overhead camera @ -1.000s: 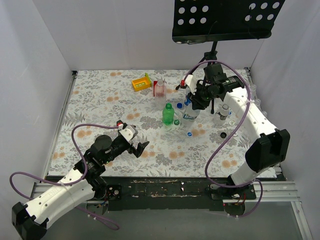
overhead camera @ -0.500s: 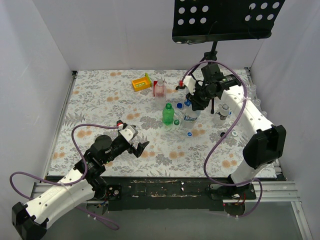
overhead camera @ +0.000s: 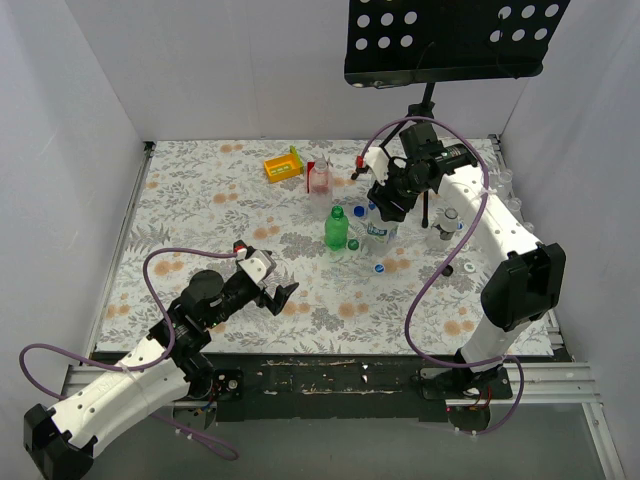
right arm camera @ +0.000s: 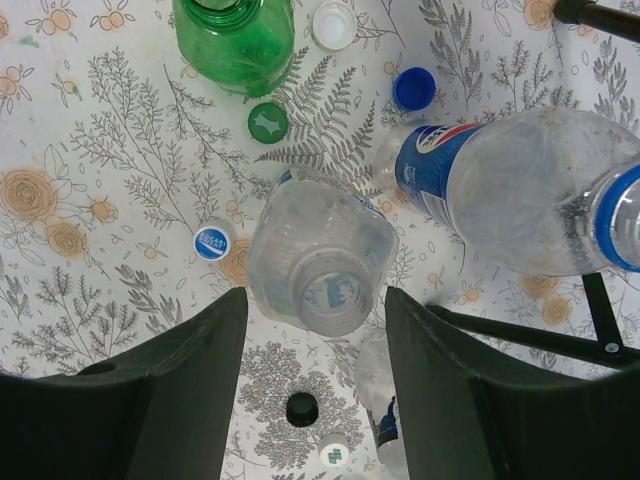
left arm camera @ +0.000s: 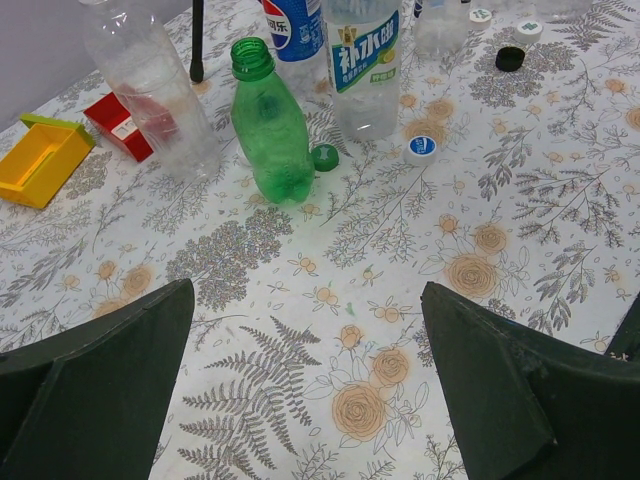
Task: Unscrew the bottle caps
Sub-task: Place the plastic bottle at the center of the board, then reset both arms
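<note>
My right gripper (right arm camera: pixel 315 296) is open, pointing down over an uncapped clear bottle (right arm camera: pixel 322 258) with a blue label; the bottle's open mouth stands between the fingers (right arm camera: pixel 190 380), with a gap on each side. Beside it is a Pepsi bottle (right arm camera: pixel 520 190) with its blue cap (right arm camera: pixel 620 215) on. The green bottle (right arm camera: pixel 235 35) is uncapped. Loose caps lie on the cloth: green (right arm camera: pixel 267 122), blue (right arm camera: pixel 413 88), white (right arm camera: pixel 333 25), blue-and-white (right arm camera: pixel 213 241) and black (right arm camera: pixel 301 408). My left gripper (overhead camera: pixel 280 293) is open over bare cloth, well in front of the bottles (left arm camera: pixel 272 125).
A pinkish bottle (overhead camera: pixel 319 178), a red box (left arm camera: pixel 122 125) and a yellow box (overhead camera: pixel 283 165) stand at the back. A black music stand (overhead camera: pixel 450 40) rises behind the bottles; its leg (right arm camera: pixel 500 335) runs under my right gripper. Another small bottle (overhead camera: pixel 447 225) stands right.
My right gripper's jaws have spread apart and the wrist has shifted slightly left over the bottles. The left arm has not moved.
</note>
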Robot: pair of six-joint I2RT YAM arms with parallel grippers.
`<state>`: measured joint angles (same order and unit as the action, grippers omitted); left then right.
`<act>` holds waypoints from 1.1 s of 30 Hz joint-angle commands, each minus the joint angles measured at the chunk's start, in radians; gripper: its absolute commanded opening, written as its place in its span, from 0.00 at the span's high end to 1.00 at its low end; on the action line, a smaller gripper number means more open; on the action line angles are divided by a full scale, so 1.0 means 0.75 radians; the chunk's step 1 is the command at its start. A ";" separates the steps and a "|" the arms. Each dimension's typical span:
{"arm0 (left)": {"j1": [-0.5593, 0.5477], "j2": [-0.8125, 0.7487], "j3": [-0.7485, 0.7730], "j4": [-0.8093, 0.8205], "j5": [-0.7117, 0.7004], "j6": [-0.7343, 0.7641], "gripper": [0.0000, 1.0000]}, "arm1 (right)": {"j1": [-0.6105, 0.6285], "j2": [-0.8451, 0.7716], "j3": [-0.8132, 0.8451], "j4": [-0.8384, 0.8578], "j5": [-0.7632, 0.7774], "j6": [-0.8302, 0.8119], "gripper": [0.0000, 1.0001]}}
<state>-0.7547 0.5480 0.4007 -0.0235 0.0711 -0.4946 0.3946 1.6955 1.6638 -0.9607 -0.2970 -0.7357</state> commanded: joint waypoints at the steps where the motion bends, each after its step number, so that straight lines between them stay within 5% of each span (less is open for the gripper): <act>1: 0.004 -0.003 -0.009 0.013 0.011 0.011 0.02 | 0.006 -0.003 0.085 0.005 0.005 0.009 0.32; 6: 0.004 -0.005 -0.007 0.011 0.011 0.009 0.02 | 0.008 -0.027 0.101 0.005 0.048 0.020 0.24; 20: 0.029 0.087 0.130 -0.048 -0.205 -0.285 0.02 | -0.054 -0.276 -0.007 0.033 0.061 0.022 0.21; 33: 0.035 0.226 0.453 -0.232 -0.314 -0.559 0.02 | -0.391 -0.685 -0.201 0.156 -0.310 0.124 0.19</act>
<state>-0.7341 0.7059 0.6300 -0.1280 -0.0982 -0.8356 0.1669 1.2938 1.5688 -0.9230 -0.4164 -0.6975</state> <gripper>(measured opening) 0.981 0.796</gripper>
